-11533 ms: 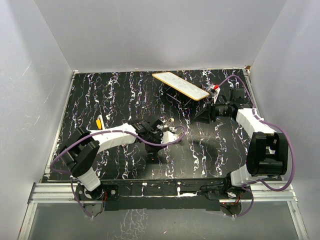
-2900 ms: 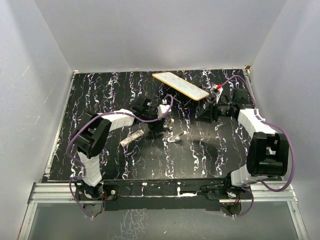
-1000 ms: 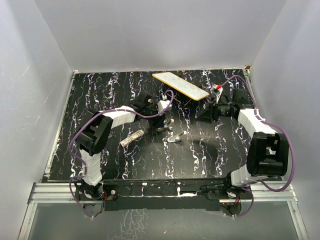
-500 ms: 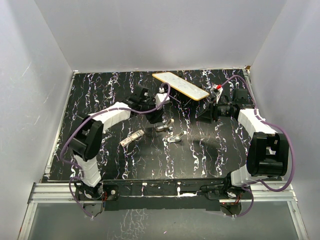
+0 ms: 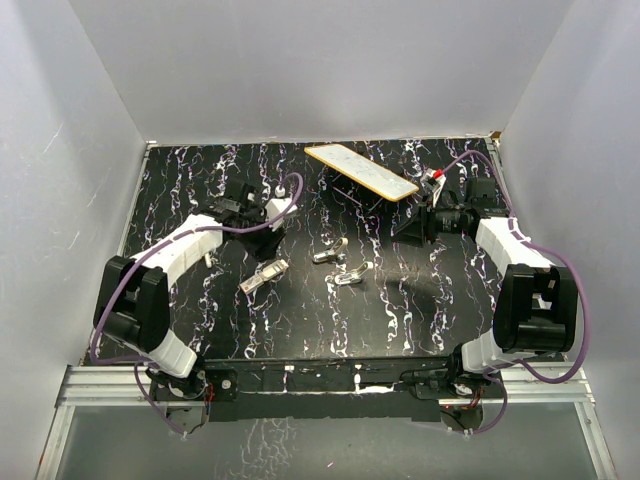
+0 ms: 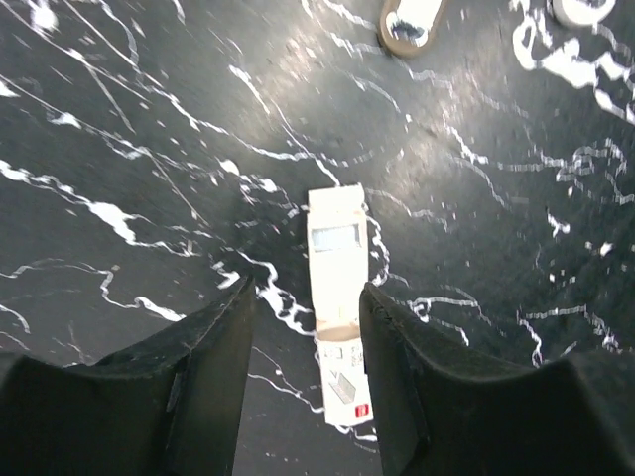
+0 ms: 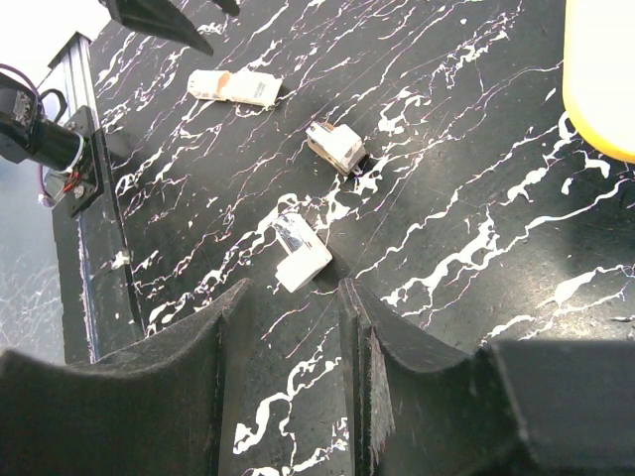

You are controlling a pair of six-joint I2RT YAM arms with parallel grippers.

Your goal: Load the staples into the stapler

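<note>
Step in hand: approach for pickup of the stapler [image 5: 263, 277]. Judging by the layout, no staples are loaded yet. The stapler lies flat on the bench [image 5: 300, 320], a little left of centre, roughly midway between the far and near edges. Two small whitish pieces [image 5: 330, 253] lie to its right, apart from it; whether they are the staples cannot be told.

Left arm: it reaches from the near-left corner toward the far edge, with the wrist on the far side of the stapler. The left gripper [image 6: 306, 293] hovers with its claw partly open and empty. In the wrist view the stapler shows lengthwise in the gap.

Next move, as judged: lower straight down, keep one finger on each long side, then close across the narrow width — a skewed descent would likely push it away.

Right arm: folded by the near-right corner. The right gripper [image 7: 295, 293] is moderately open — holding nothing
</note>
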